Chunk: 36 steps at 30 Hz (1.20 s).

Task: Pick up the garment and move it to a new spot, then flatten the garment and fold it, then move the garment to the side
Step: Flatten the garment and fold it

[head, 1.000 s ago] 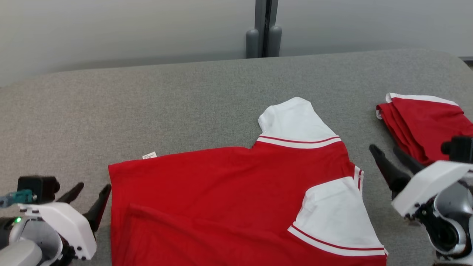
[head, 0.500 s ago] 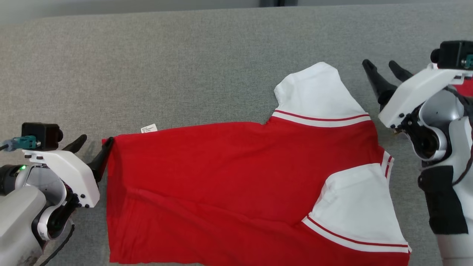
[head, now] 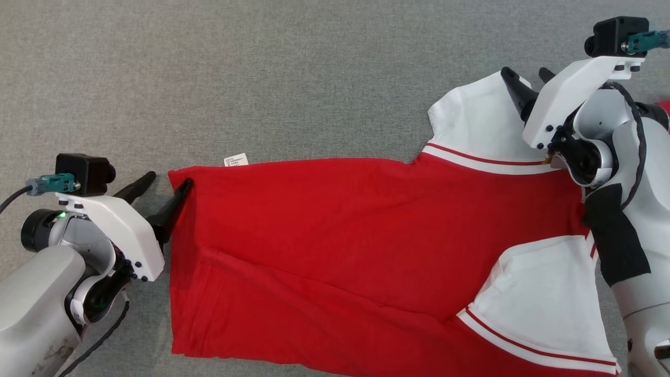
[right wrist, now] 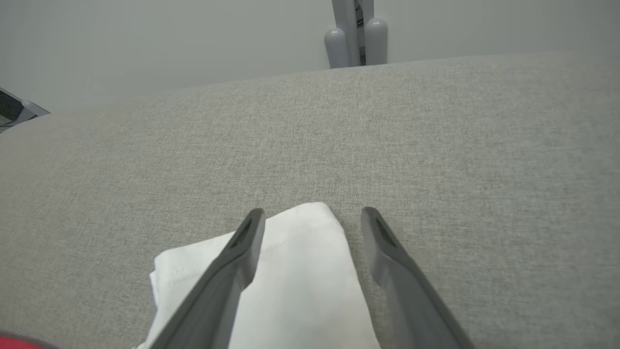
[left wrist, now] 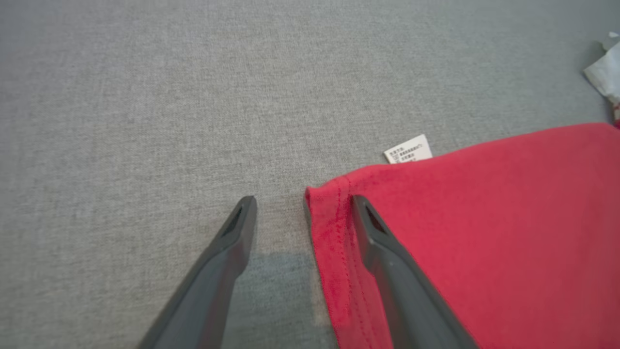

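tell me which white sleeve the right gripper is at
The far sleeve, uppermost in the head view: the right gripper straddles its end. The near sleeve lies apart.

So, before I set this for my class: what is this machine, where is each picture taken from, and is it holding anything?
It is a two-armed robot folding laundry. One picture comes from its head, looking down; two come from wrist cameras, looking along each arm's dark fingers. A red and white shirt lies spread on a grey cloth-covered surface. The left jaws stand open astride its hem corner; the right jaws stand open over a white sleeve. Nothing is held.
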### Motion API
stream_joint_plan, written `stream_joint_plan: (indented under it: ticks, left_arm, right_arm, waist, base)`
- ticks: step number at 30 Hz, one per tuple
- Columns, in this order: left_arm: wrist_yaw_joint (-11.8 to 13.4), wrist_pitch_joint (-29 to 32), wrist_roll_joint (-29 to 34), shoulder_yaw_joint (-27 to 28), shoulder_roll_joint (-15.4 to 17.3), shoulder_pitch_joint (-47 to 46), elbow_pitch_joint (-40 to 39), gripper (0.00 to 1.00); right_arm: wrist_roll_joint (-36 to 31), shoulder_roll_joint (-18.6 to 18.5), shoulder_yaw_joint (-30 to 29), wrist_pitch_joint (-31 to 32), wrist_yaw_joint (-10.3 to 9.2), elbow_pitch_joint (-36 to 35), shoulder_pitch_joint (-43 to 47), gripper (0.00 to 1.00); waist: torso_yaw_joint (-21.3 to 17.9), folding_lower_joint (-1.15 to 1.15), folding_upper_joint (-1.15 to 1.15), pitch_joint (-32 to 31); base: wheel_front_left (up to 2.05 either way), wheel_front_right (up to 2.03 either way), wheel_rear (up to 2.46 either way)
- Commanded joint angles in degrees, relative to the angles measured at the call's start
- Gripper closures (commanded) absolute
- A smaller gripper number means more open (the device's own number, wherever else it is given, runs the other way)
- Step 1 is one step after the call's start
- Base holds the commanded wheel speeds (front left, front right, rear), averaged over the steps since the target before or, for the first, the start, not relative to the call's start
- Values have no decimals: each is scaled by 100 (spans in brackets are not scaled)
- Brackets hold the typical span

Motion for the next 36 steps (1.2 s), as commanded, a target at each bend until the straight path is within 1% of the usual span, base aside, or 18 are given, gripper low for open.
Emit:
stream_joint_plan:
  ticks: [1, 10, 18, 19, 20, 21, 22, 23, 24, 26, 30, 36]
  left_arm:
    - [-21, 4, 21, -3, 6, -129, -4, 0]
    - [-149, 21, 80, -57, -91, -236, 52, 0]
    - [-255, -39, 140, -54, -159, -369, 130, 0]
    - [-264, -49, 144, -51, -165, -375, 130, 0]
    - [-284, -52, 148, -58, -171, -380, 130, 0]
    - [-303, -59, 155, -62, -180, -397, 127, 0]
    - [-302, -67, 160, -62, -184, -414, 127, 0]
    - [-320, -50, 163, -76, -187, -422, 129, 25]
    - [-348, -29, 163, -90, -194, -425, 135, 100]
    - [-371, -43, 176, -100, -197, -425, 151, 100]
    - [-415, -168, 172, -59, -160, -402, 168, 100]
    - [-372, -213, 65, -1, -54, -207, 216, 100]
  right_arm:
    - [17, -13, 10, -47, 1, 93, -59, 0]
    - [121, 2, 135, -392, 1, 905, -500, 0]
    - [218, 56, 311, -381, 1, 1425, -744, 0]
    - [238, 70, 330, -391, 1, 1469, -766, 22]
    - [267, 80, 356, -397, 1, 1514, -784, 52]
    - [283, 90, 387, -408, 2, 1551, -798, 65]
    - [320, 101, 423, -428, 2, 1574, -808, 87]
    - [337, 110, 453, -436, 2, 1594, -819, 100]
    - [359, 116, 486, -463, 1, 1608, -831, 100]
    - [405, 110, 540, -519, 1, 1647, -845, 100]
    - [534, 85, 633, -854, 1, 1557, -892, 100]
    - [868, 28, 699, -1265, 1, 1455, -748, 100]
  waist:
    - [38, 0, 0, 36]
    - [119, 0, 0, 153]
    - [128, 0, 0, 272]
    - [127, 0, 0, 282]
    - [127, 0, 0, 290]
    - [127, 0, 0, 293]
    - [125, 0, 0, 293]
    - [122, 0, 0, 288]
    - [119, 0, 0, 280]
    - [107, 0, 0, 256]
    - [77, 0, 0, 169]
    - [-25, 0, 0, -68]
  base:
    - [0, 0, 0]
    - [0, 0, 0]
    - [0, 0, 0]
    - [0, 0, 0]
    - [0, 0, 0]
    - [0, 0, 0]
    - [0, 0, 0]
    - [0, 0, 0]
    - [0, 0, 0]
    - [0, 0, 0]
    - [0, 0, 0]
    - [0, 0, 0]
